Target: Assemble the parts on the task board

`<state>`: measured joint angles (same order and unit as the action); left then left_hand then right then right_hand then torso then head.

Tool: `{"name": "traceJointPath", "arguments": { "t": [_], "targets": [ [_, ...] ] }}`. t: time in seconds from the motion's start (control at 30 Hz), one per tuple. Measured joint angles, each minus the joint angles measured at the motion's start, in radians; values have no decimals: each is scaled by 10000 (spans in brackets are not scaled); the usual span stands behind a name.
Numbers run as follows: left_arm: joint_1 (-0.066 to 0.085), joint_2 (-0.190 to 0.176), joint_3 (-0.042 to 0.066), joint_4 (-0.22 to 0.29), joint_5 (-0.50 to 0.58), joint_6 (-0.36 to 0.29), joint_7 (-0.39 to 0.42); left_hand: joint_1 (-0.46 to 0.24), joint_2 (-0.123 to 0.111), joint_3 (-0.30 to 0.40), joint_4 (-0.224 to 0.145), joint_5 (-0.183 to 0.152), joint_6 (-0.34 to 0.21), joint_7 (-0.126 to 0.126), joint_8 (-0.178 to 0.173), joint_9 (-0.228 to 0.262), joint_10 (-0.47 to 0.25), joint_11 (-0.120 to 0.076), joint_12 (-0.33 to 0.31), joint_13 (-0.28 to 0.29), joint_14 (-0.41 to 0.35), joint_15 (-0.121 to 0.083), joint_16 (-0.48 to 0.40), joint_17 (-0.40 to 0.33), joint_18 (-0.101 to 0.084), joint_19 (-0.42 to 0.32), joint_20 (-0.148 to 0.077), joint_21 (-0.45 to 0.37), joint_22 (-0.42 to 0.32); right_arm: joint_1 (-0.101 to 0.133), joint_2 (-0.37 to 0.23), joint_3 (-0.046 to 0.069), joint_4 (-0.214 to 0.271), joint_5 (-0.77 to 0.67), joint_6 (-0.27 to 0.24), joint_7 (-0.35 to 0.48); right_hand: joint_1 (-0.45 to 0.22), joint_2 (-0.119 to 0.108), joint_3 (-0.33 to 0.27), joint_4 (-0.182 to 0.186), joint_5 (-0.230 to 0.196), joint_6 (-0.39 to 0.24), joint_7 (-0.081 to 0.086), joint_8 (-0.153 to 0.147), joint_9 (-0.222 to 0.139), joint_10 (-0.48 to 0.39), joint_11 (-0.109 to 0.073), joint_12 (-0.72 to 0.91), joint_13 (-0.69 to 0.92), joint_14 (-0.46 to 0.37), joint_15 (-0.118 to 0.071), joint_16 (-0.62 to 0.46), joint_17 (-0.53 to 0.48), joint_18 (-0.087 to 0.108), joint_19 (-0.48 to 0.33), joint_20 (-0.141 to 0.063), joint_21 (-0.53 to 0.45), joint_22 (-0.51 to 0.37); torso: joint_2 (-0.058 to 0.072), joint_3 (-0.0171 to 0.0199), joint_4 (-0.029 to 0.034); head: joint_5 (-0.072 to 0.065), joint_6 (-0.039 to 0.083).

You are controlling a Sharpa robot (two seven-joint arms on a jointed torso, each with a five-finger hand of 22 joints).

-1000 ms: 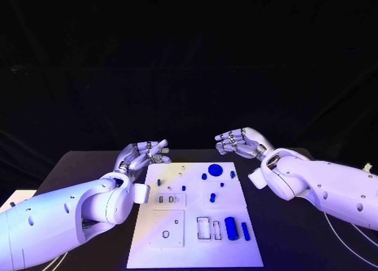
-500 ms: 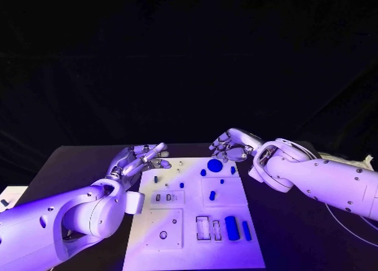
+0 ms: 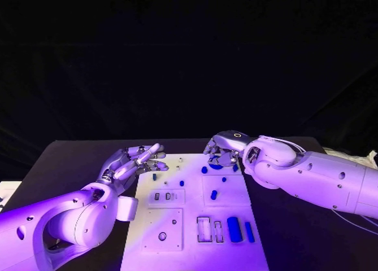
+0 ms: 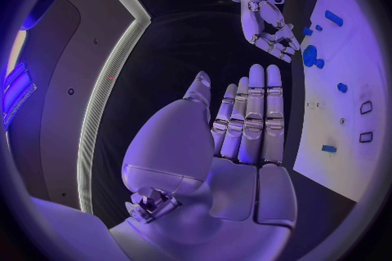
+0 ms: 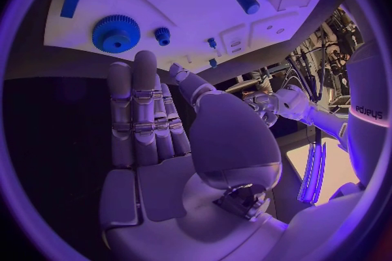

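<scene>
Black table [image 3: 66, 164], dark backdrop behind; room beyond not readable from the head view.

Board [image 3: 197, 226] lies flat mid-table, long axis running near to far. Blue parts on it: big gear [image 5: 115, 33] at the far edge with a small gear [image 5: 163, 34] just beside it; a cylinder [image 3: 213, 195] mid-board; a long rounded bar [image 3: 234, 228] and a thinner bar [image 3: 249, 231] at the near right, next to two rectangular slots. Small pegs dot the far half.

Left hand [image 3: 136, 161] hangs over the board's far-left corner, fingers straight and close together, holding nothing.

Right hand [image 3: 224, 151] sits above the far edge, over the big gear, palm down. Wrist view shows its fingers [image 5: 143, 104] extended side by side, nothing between them; contact with the gear cannot be told, probably apart.
</scene>
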<state>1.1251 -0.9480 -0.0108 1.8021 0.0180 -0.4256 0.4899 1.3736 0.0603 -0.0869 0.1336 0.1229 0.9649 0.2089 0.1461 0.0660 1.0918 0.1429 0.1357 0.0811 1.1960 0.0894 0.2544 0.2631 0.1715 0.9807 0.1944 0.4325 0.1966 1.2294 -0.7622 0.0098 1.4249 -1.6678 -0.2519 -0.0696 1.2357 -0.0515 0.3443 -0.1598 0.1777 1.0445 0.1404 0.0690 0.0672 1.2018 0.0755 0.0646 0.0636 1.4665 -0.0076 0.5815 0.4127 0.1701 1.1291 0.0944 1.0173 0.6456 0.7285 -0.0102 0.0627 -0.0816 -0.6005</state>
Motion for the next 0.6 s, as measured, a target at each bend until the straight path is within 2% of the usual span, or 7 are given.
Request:
{"name": "traceJointPath", "arguments": {
  "t": [0.17, 0.2, 0.3, 0.33, 0.47, 0.6],
  "targets": [
    [6, -2, 6, 11, 7, 18, -19, 0, 0, -28, -28, 0, 0, 0, 0, 0, 0, 0, 0, -8, 0, 0, 0, 17, -1, -36, 36, 0, 0, 10, 91, 0, -22, -470, 273, -148, 28, -106, 156, 156, 0, 0, 0, 0, -1, -49, -21, 0, -1, 0, 0, 431, 287, -46, 18, -11, 502, 599, 129, -14, 61, -33, 25],
    [6, -2, 6, 11, 9, 18, -19, 0, 0, -28, -28, 0, 0, 0, 0, 0, 0, 0, 0, -8, 0, 0, -9, 22, -1, -36, 36, 0, 0, 11, 105, 0, -25, -539, 325, -167, 41, -119, 183, 183, 0, 0, 0, 0, -1, -72, 2, 0, -1, 0, 0, 512, 332, -160, 78, 16, 616, 754, 150, -16, 69, -36, 28],
    [8, -1, 6, 12, 21, 15, -19, 0, 0, -28, -28, 0, 0, 0, -39, 0, 0, 0, 0, -8, 0, 0, -37, 46, 0, -36, 36, 0, 0, 13, 131, 0, -31, -728, 513, -224, 111, -188, 300, 300, 0, -32, -32, 0, -1, -137, -36, 0, -1, 0, 0, 912, 579, -181, 380, 17, 1163, 1501, 209, -26, 99, -51, 25],
    [8, -1, 7, 13, 26, 13, -19, 0, 0, -28, -27, 0, 0, 0, -39, 0, 0, 0, 0, -8, 0, 0, -37, 46, -1, -36, 36, 0, 1, 13, 134, 0, -31, -775, 578, -239, 151, -228, 335, 335, 0, -32, -32, 0, -1, -158, -17, 0, -2, 0, 0, 1171, 801, -316, 477, 8, 1362, 1777, 228, -32, 107, -57, 17],
    [9, -6, 7, 14, 55, 7, -8, 0, 0, -28, -27, 0, -1, 0, -39, 1, 0, 0, 0, -8, 0, 0, -37, 45, 0, -36, 36, 0, 1, 17, 125, 0, -1, -961, 911, -313, 173, -331, 409, 527, -38, 5, -69, 0, 9, -174, -2, 0, -2, 0, 0, 2189, 1705, -319, 697, -14, 1952, 2582, 283, -37, 136, -72, -1],
    [9, -22, 8, 13, 76, 5, -2, 0, 0, -27, -27, 0, 0, 0, -39, 1, -1, 0, -44, -8, 0, 0, -37, 64, -1, -36, 36, 0, 1, 17, 113, -1, 12, -1102, 1211, -376, 173, -330, 420, 539, -38, 5, -69, 0, 9, -174, -2, 0, -3, 0, 0, 2457, 1937, -318, 731, 22, 2064, 2787, 317, -37, 154, -81, -15]
  ]
}}
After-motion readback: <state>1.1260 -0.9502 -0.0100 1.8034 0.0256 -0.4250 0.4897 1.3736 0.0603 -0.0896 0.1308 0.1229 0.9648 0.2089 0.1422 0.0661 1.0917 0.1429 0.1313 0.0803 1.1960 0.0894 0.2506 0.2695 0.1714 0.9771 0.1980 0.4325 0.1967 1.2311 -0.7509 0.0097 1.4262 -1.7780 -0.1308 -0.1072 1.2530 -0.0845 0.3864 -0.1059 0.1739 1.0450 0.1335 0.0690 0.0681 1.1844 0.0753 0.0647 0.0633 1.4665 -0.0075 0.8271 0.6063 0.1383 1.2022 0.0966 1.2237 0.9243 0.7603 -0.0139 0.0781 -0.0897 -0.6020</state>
